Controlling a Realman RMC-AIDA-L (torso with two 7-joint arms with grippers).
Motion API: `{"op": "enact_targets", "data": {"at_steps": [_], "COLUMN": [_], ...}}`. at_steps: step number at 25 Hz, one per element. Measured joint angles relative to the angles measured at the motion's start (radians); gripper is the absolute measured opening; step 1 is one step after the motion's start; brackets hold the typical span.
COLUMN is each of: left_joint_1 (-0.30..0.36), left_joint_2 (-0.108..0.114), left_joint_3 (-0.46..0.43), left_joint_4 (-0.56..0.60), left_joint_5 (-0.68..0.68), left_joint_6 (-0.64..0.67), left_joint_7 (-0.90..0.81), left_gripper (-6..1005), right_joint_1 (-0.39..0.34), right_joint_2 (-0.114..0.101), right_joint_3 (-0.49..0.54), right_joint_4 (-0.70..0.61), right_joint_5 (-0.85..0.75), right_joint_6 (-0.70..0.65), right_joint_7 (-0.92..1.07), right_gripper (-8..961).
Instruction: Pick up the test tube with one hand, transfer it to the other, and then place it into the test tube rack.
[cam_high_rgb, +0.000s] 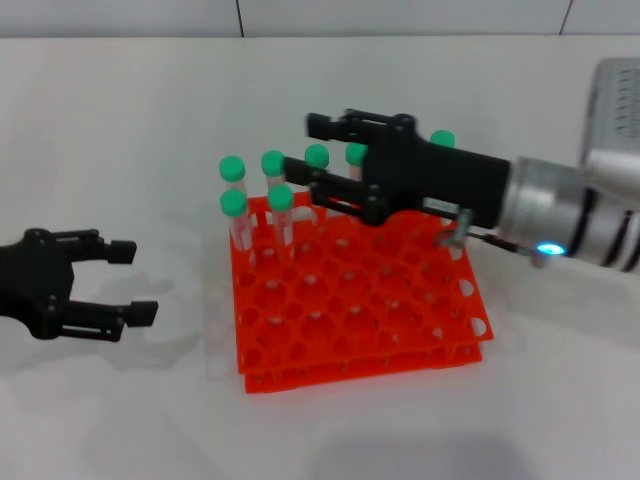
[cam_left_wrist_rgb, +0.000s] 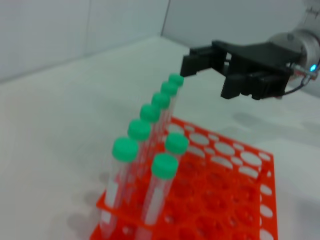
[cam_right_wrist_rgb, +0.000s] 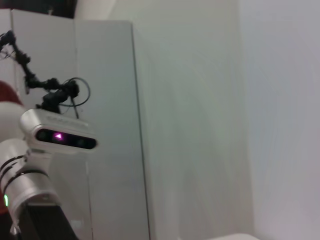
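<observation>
The orange-red test tube rack (cam_high_rgb: 400, 300) sits mid-table, and several green-capped test tubes (cam_high_rgb: 233, 205) stand upright in its back and left holes. I cannot tell which one is the task's test tube. My right gripper (cam_high_rgb: 310, 152), on the forearm with the blue light, hovers open over the rack's back row with its fingers on either side of two green caps (cam_high_rgb: 355, 155). From the left wrist view, the right gripper (cam_left_wrist_rgb: 205, 79) holds nothing and its upper fingertip is close to the farthest cap (cam_left_wrist_rgb: 175, 79). My left gripper (cam_high_rgb: 135, 282) hovers open above the table to the left of the rack.
White tabletop (cam_high_rgb: 120, 120) surrounds the rack, with a wall along the back. The right wrist view shows a pale wall and the left forearm with its wrist camera (cam_right_wrist_rgb: 57, 135).
</observation>
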Motion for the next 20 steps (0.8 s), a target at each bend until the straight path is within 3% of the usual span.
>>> {"op": "enact_targets", "data": {"at_steps": [6,13,17,20], "left_joint_1": [0.0,0.002,0.003,0.002], "left_joint_2": [-0.002,-0.006,-0.011,-0.015], "left_joint_3": [-0.023,-0.029,-0.031,-0.032], "left_joint_4": [0.004,0.005,0.001,0.001], "left_joint_5": [-0.049,-0.115,-0.151,-0.16], "left_joint_6": [0.014,0.016,0.019,0.026], "left_joint_7": [-0.002,-0.014,-0.018,-0.028], "left_gripper": [888,888,888,888], "right_joint_1": [-0.099,-0.164,-0.165,-0.16], "right_joint_2": [-0.025,-0.028,-0.022,-0.027], "right_joint_3": [0.272,0.579,0.681,0.703], "right_joint_4": [-0.105,-0.229,-0.251,-0.253], "right_joint_5": [-0.365,-0.801,-0.918,-0.954], "right_joint_6": [-0.084,-0.244,-0.307,-0.329], "right_joint_7": [0.25,0.519,0.57,0.577], "right_gripper": [543,541,540,539]}}
